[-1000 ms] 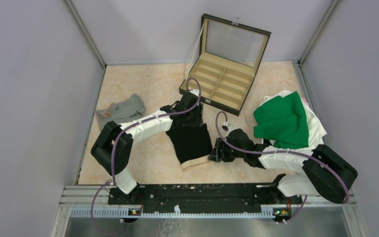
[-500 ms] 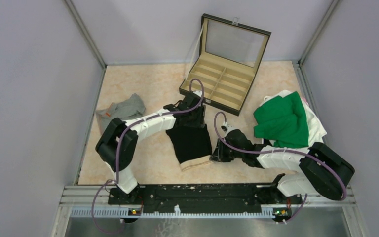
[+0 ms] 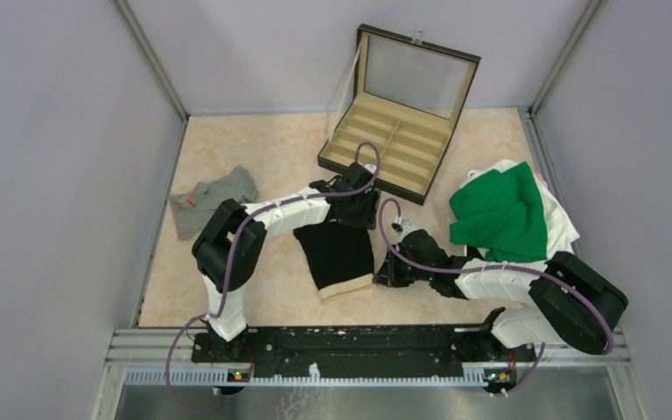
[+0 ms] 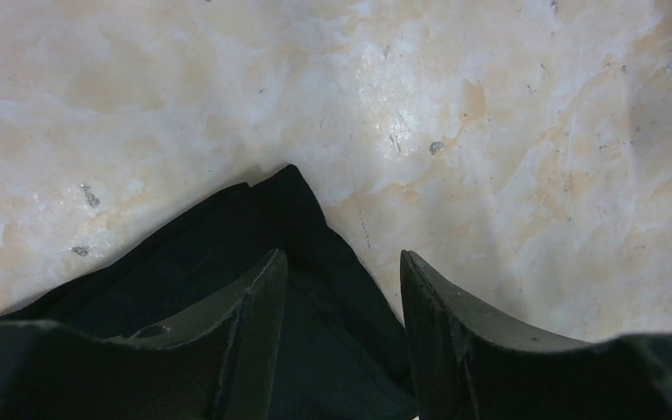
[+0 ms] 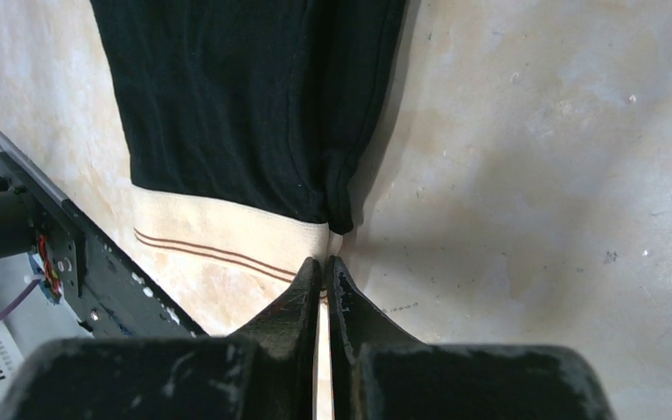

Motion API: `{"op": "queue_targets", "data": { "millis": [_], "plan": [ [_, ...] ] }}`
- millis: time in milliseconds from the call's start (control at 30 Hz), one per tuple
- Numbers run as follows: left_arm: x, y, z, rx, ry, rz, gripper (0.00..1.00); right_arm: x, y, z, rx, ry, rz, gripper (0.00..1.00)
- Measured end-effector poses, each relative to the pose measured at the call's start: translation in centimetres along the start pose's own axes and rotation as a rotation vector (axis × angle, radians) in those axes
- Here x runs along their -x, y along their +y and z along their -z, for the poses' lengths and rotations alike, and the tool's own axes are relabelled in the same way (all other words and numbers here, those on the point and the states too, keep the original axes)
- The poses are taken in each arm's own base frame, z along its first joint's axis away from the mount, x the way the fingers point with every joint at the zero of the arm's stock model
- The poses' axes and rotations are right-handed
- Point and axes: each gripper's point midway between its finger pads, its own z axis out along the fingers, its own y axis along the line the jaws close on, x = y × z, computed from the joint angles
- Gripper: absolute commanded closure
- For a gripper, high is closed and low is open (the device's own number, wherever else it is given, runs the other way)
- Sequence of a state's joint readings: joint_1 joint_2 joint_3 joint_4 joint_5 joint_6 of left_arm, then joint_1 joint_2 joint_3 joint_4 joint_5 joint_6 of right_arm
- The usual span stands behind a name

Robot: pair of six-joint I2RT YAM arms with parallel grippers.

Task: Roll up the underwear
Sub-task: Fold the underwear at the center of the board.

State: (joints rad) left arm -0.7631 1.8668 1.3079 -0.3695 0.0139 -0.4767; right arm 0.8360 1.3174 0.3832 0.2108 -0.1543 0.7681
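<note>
Limp, light black underwear (image 3: 339,252) suits corner grips: right gripper (image 5: 322,262) pinches shut on its cream waistband (image 5: 219,236), left gripper (image 4: 341,258) straddles the far corner, fingers parted.

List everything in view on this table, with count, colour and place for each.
black underwear: one, black with cream waistband, flat at table centre
grey underwear: one, heather grey with orange label, crumpled at left
compartmented case: one, dark outside, beige inside, lid open, far centre
green garment: one, green, right side, on the white garment
white garment: one, white, right edge
table: one, marbled beige
left fingers: two, black, open over the black underwear's far corner
right fingers: two, black, shut on its waistband corner
</note>
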Motion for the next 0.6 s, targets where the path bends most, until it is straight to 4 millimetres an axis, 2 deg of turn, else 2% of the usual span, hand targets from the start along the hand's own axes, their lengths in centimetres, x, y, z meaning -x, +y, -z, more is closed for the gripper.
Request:
{"op": "queue_targets", "data": {
  "millis": [233,400,600],
  "plan": [
    [-0.8,1.3,-1.0,0.099,0.030,0.017,0.39,0.0,0.2,-0.1,0.017,-0.010,0.012,1.00],
    [-0.9,2.3,-1.0,0.154,0.024,0.043,0.30,-0.2,0.5,-0.1,0.025,-0.005,0.022,1.00],
    [-0.8,2.5,-1.4,0.174,0.023,0.057,0.29,-0.9,0.7,-0.4,0.035,0.010,0.034,1.00]
  ]
}}
